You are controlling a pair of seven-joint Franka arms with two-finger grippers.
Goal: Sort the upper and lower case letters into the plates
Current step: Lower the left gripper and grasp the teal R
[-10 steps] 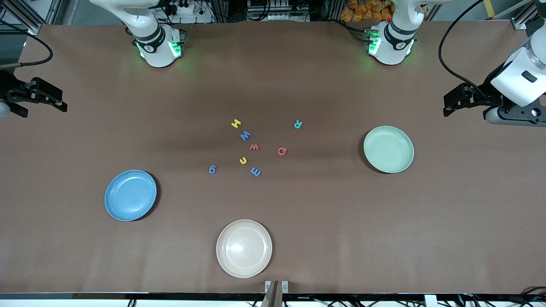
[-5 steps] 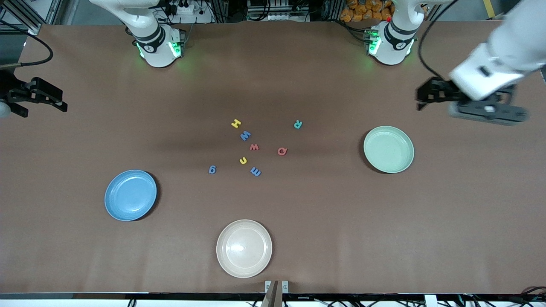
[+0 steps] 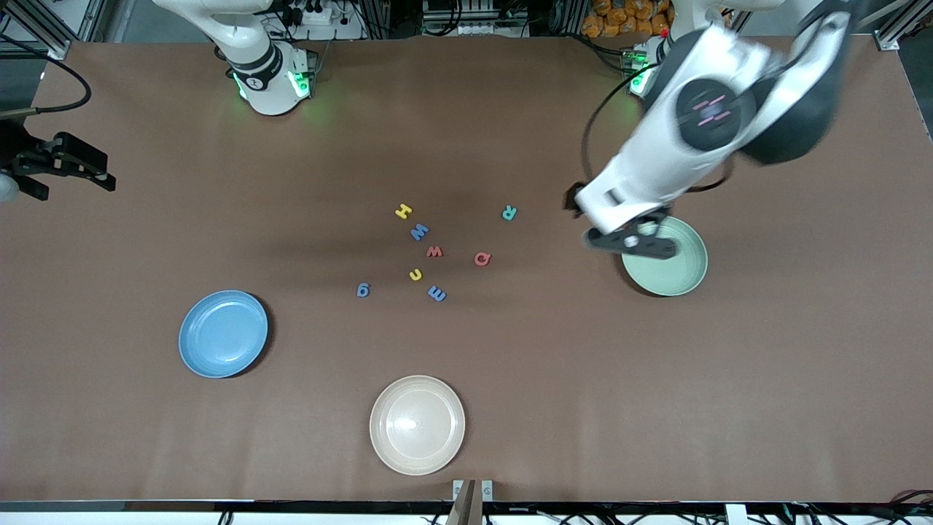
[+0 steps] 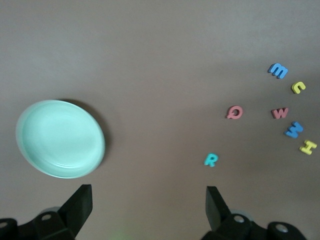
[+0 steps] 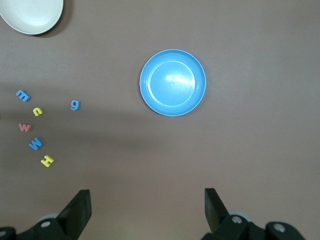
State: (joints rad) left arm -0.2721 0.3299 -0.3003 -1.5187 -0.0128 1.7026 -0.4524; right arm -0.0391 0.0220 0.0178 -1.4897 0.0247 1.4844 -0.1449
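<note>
Since a second ago, left gripper (image 4: 145, 200) has swung over the table between mint plate (image 3: 674, 266) and teal R (image 3: 509, 213), fingers spread, empty. Right gripper (image 3: 65, 166) waits, spread. Letters (image 3: 434, 252) read H, W, w, Q, n, m, g, clustered mid-table; blue plate (image 3: 222, 334) sits nearer the camera.
</note>
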